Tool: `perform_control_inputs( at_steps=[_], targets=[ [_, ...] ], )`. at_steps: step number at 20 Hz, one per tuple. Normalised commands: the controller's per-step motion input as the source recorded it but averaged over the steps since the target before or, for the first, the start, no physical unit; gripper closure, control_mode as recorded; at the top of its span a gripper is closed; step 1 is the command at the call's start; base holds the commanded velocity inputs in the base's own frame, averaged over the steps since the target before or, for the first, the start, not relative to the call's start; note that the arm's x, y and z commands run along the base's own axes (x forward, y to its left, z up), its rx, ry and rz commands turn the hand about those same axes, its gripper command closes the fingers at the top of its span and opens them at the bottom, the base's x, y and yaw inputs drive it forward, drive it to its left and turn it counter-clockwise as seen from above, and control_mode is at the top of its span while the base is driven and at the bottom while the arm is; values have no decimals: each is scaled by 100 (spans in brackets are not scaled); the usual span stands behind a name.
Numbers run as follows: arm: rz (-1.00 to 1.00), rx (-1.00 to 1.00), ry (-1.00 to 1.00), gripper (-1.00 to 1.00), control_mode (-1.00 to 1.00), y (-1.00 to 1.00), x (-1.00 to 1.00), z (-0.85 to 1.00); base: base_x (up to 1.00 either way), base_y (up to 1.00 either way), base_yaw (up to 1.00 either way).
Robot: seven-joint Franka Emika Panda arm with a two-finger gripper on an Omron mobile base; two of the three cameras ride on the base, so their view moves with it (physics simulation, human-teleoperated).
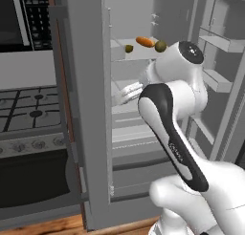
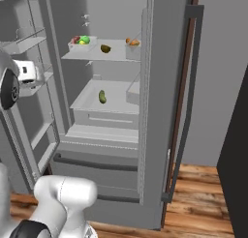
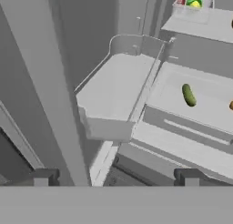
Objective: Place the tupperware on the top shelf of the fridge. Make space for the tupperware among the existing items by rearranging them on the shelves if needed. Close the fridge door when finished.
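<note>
In the right base view we find the fridge [image 2: 160, 135] open, its top shelf [image 2: 116, 55] crowded: tupperware [image 2: 81, 41] at upper left, a brown-green fruit [image 2: 105, 49] mid-shelf, a carrot [image 2: 132, 41] right. The lower shelf [image 2: 87, 104] holds one cucumber [image 2: 102, 96], leaving bare room around it.

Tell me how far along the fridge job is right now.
Done: the tupperware sits on the top shelf beside the brown-green fruit and carrot; the cucumber lies on the shelf below. In hand: nothing; the end effector is open and empty. Left: the fridge doors stand open and need closing.
</note>
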Motion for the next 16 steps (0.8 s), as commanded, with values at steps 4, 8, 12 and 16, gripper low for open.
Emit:
perform_control_inputs(
  at_steps=[4, 8, 12, 16],
  targets=[
    [18, -44, -6, -100, -100, 90, -99, 19, 0, 0, 0],
    [14, -51, -1, -100, -100, 100, -78, 6, 0, 0, 0],
    [7, -54, 1, -100, -100, 100, -1, 0, 0, 0, 0],
    [2, -50, 8, -100, -100, 100, 27, -24, 0, 0, 0]
  ],
)
